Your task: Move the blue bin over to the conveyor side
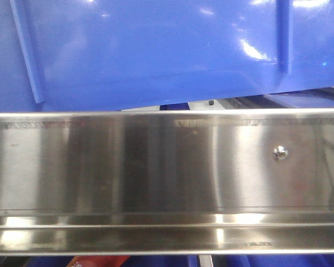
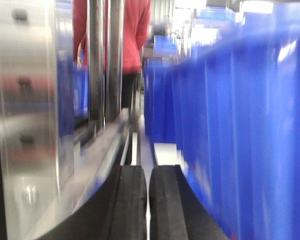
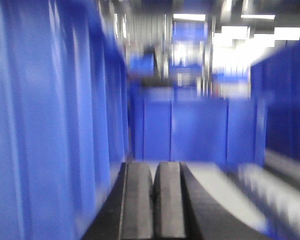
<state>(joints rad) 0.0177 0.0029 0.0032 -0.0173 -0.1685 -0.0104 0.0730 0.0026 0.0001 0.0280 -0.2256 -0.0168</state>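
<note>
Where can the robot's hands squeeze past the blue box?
Left gripper: a thin pale strip between the shiny steel shelf rail and the glossy ribbed blue bin. Right gripper: a wider grey patch, bordered by blue crates. Crowded elsewhere.

Left fingers [image 2: 132, 205] were two matte black slabs with rounded tops, flanked by curved black outer shoulders. Right fingers [image 3: 137, 205] showed the same shape, greyer on the faces, black on the flanks; blur hid finer surface detail.
</note>
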